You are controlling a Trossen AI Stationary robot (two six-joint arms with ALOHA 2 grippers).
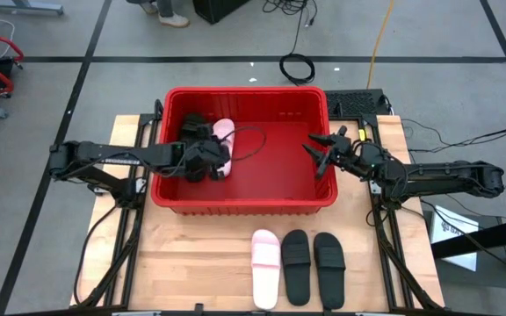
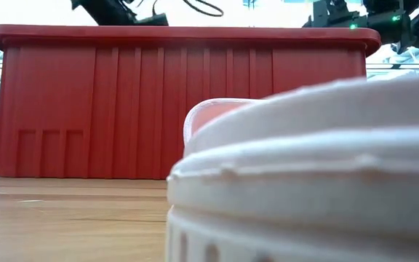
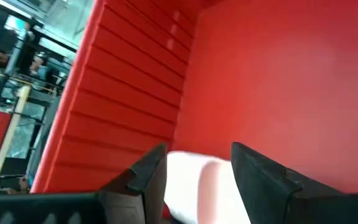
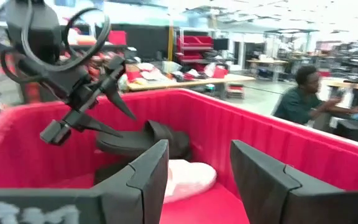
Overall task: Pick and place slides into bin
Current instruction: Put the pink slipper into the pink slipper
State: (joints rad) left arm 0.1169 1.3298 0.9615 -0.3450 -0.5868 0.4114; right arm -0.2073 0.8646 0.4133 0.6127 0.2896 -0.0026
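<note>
Overhead first: red bin [image 1: 244, 149] at table centre, both arms reaching in from nine and three o'clock. Left gripper [image 1: 220, 164] high at the bin's nine o'clock end, over a pink slide [image 1: 224, 140] beside a dark slide [image 1: 193, 123] — placed there, by the look of it, to drop a slide clear of the rim. Right gripper [image 1: 318, 155] spread and empty at the three o'clock wall, probably waiting its turn. Three slides still on the bare wood at six o'clock: pink [image 1: 265, 267], black [image 1: 296, 265], black [image 1: 329, 262]. A sixth slide not found; possibly under the left arm.

Table-level next: ribbed bin wall [image 2: 108, 109] across the back, a pale slide [image 2: 318, 175] so close that it fills the foreground and blocks most else. Arms only as dark scraps above the rim.

Left wrist: dark fingers [image 3: 260, 180] parted, pink slide [image 3: 197, 193] showing between them, inner red wall [image 3: 135, 81] close behind. Touching or just released — cannot tell.

Right wrist: own fingers [image 4: 148, 180] wide apart with nothing between. Beyond, left gripper [image 4: 101, 102] over a black slide [image 4: 142, 140] and the pink slide [image 4: 188, 177]. A person [image 4: 300, 93] seated far off in the room.
</note>
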